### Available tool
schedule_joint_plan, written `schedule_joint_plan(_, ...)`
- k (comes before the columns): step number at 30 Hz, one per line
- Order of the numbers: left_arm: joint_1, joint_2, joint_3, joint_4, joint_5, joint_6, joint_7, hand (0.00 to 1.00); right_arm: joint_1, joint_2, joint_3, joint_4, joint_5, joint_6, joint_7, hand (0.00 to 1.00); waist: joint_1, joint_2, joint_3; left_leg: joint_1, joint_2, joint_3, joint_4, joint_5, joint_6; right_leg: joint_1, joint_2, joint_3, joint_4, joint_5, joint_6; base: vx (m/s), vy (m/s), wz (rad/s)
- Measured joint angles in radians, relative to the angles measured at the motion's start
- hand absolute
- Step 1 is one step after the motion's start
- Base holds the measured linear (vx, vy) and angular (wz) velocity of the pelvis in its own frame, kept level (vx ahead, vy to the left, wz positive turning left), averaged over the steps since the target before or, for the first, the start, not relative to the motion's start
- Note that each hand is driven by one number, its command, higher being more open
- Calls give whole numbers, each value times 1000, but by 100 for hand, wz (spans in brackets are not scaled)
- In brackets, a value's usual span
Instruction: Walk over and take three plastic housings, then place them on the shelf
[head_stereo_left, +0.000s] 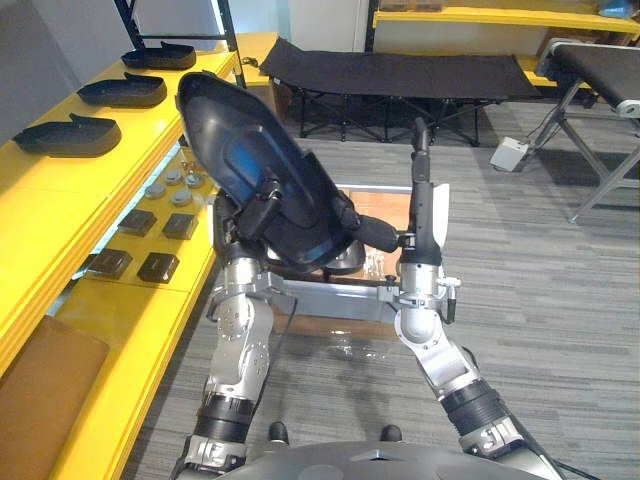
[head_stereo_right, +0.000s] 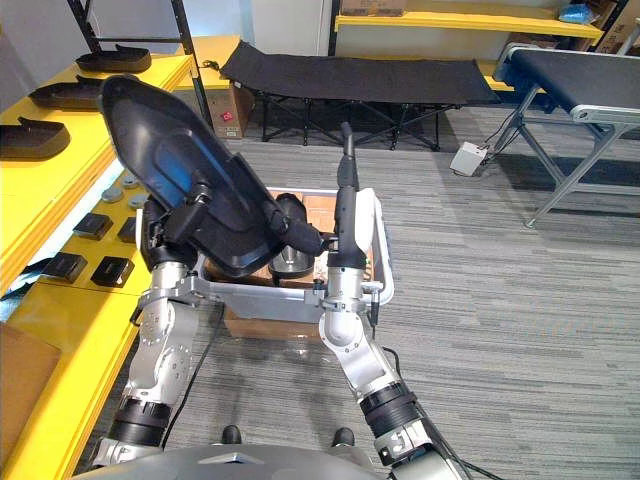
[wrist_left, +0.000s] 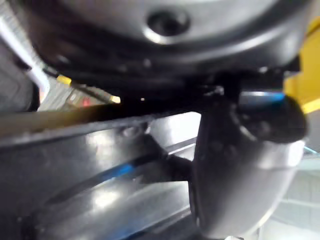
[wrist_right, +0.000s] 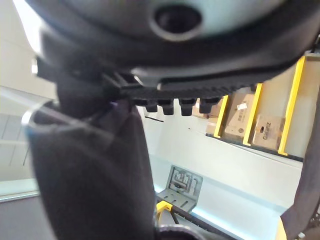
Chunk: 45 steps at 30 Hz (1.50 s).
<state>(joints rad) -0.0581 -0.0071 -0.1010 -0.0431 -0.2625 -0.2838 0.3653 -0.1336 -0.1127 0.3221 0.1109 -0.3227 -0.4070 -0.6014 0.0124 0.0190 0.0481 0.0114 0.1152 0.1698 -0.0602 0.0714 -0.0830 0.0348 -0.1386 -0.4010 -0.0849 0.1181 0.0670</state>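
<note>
A glossy black plastic housing (head_stereo_left: 245, 150), broad and dished, was held tilted in the clenched fingers of the left hand (head_stereo_left: 263, 206), beside the yellow shelf (head_stereo_left: 60, 205). The fingers of the right hand (head_stereo_left: 421, 215) stood straight, released. Grey carpet floor (head_stereo_left: 540, 300) lay below.

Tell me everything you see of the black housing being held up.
The black housing is a large, glossy plastic shell, elongated, with a raised rim and a blue sheen on its hollow face. It hangs in the air, tilted, upper end toward the yellow shelf on the robot's left. The left hand curls round its lower part; the right hand, fingers straight up, stands by its lower end.
</note>
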Motion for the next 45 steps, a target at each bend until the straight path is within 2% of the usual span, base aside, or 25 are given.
schedule_joint_plan(2,31,-4,15,-46,143,-1,81,0,69,2,-9,-72,130,3,98,100,7,0,0,0,0,1,-1,-1,-1,-2,0,0,0,-1,0,0,0,0)
schedule_joint_plan(5,43,-5,124,-48,265,-2,200,0,143,23,-96,-151,380,1,224,100,2,0,0,1,1,9,-2,-1,-1,-10,0,8,0,-4,3,0,0,-5)
schedule_joint_plan(8,85,-5,233,-52,290,-2,282,0,215,41,-222,-177,579,7,347,100,-12,-3,-4,5,0,21,-11,-1,-1,-13,1,21,0,-1,0,7,1,-12)
schedule_joint_plan(10,111,-5,265,-52,268,-5,276,0,267,40,-297,-175,624,43,397,100,-12,-10,-8,8,0,28,-15,-1,-1,-14,1,26,0,-1,0,23,3,-7)
schedule_joint_plan(13,157,-4,268,-53,161,-23,171,0,320,37,-347,-152,603,112,460,100,-16,-18,-13,12,1,43,-16,-5,-3,-18,1,39,0,-1,0,19,1,-13)
schedule_joint_plan(14,165,-4,265,-53,135,-23,141,0,325,37,-349,-147,591,119,470,100,-17,-18,-13,13,1,44,-16,-7,-6,-19,1,41,0,-1,0,8,1,-13)
schedule_joint_plan(15,186,-4,255,-53,86,-23,69,0,332,38,-350,-139,570,130,492,100,-22,-17,-14,13,1,46,-16,-12,-12,-21,1,45,0,-1,0,2,-3,-8)
schedule_joint_plan(18,217,-3,231,-53,69,-22,-24,0,332,37,-349,-123,570,137,526,100,-19,-16,-14,13,2,45,-15,-12,-12,-21,2,44,0,-8,-3,0,-1,-2)
schedule_joint_plan(20,267,6,238,-62,27,-22,-122,0,323,37,-351,-112,590,137,536,100,-15,-10,-18,11,2,41,-14,-13,-13,-21,2,40,0,-10,-5,20,-5,4)
schedule_joint_plan(21,282,8,240,-70,16,-22,-139,0,314,37,-350,-104,605,138,539,100,-13,-9,-19,10,2,39,-14,-13,-13,-20,1,39,0,-11,-5,21,-4,11)
schedule_joint_plan(23,332,6,248,-133,-5,-15,-203,0,285,34,-354,-73,646,148,556,100,3,-9,-19,-7,0,9,-6,-12,-11,-16,0,8,0,-12,0,19,-6,31)
schedule_joint_plan(27,386,6,282,-259,-5,6,-286,0,252,22,-318,-2,601,180,603,100,63,1,-25,-30,-3,-80,11,-4,-4,23,0,-82,0,-18,3,23,-15,62)
schedule_joint_plan(31,424,6,338,-285,-14,4,-314,0,192,-18,-236,13,599,202,644,100,109,9,-30,-33,-5,-140,23,-3,-6,64,2,-139,5,-33,4,11,-17,50)
schedule_joint_plan(35,509,7,360,-283,-28,5,-317,0,105,-21,-187,24,591,204,658,100,150,8,-27,-47,-8,-183,64,-15,-14,101,5,-174,6,-47,3,-27,-10,37)
schedule_joint_plan(37,525,6,355,-282,-55,4,-338,0,92,-31,-167,24,573,207,655,100,150,12,-23,-76,-15,-230,76,-16,-17,116,8,-224,6,-62,4,-69,-26,76)
schedule_joint_plan(38,527,7,353,-282,-59,4,-358,0,90,-42,-153,24,571,214,653,100,149,11,-21,-91,-16,-238,75,-12,-3,126,13,-260,6,-72,5,-84,-39,78)
schedule_joint_plan(39,527,7,353,-282,-62,4,-373,0,92,-44,-153,24,569,221,651,100,145,24,-13,-104,-14,-226,76,-10,12,130,13,-287,6,-76,8,-66,-15,125)
schedule_joint_plan(40,517,8,344,-282,-66,4,-408,0,95,-51,-155,24,565,227,637,100,131,22,-5,-122,-3,-176,76,6,45,148,8,-348,13,-84,15,-76,34,146)
schedule_joint_plan(41,513,9,326,-282,-83,3,-440,0,100,-60,-165,31,562,228,623,100,118,35,4,-138,7,-124,77,21,67,152,-3,-393,34,-97,23,-44,73,143)
schedule_joint_plan(42,510,9,317,-282,-85,3,-457,0,104,-64,-172,33,557,228,616,100,120,44,10,-143,10,-106,76,28,72,153,-9,-406,44,-102,26,-27,130,108)
schedule_joint_plan(43,509,8,305,-282,-86,1,-479,0,106,-75,-178,38,537,228,608,100,128,66,21,-143,11,-94,70,53,62,153,-19,-419,66,-111,32,-13,135,61)
schedule_joint_plan(44,510,9,304,-282,-86,1,-493,0,109,-77,-177,51,519,228,608,100,140,76,25,-142,4,-94,63,63,51,147,-33,-417,91,-120,37,-8,141,36)
schedule_joint_plan(45,509,9,304,-282,-86,0,-499,0,115,-77,-175,52,505,227,610,100,147,77,25,-140,-1,-91,57,65,52,140,-42,-412,106,-126,40,1,125,10)
